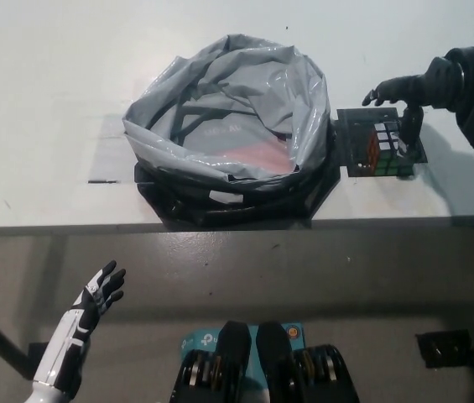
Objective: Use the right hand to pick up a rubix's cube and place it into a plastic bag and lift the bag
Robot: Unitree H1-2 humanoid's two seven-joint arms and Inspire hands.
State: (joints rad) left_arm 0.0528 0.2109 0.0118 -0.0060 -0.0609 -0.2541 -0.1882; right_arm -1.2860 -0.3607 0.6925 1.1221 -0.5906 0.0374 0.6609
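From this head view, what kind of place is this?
Probably a lab test bench, not a home: a plain white table holding a grey plastic bag propped open in a black frame, and a Rubik's cube on a black mat.

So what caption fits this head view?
Black right hand reaching onto the cube beside the open grey bag.

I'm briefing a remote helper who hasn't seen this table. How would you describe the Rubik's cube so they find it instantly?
Start at the big grey plastic bag held open in a black frame on the white table. Right beside it, on the robot's right, lies a small black square mat; the cube sits on it, under the black right hand. It is the only multicoloured, gridded thing there.
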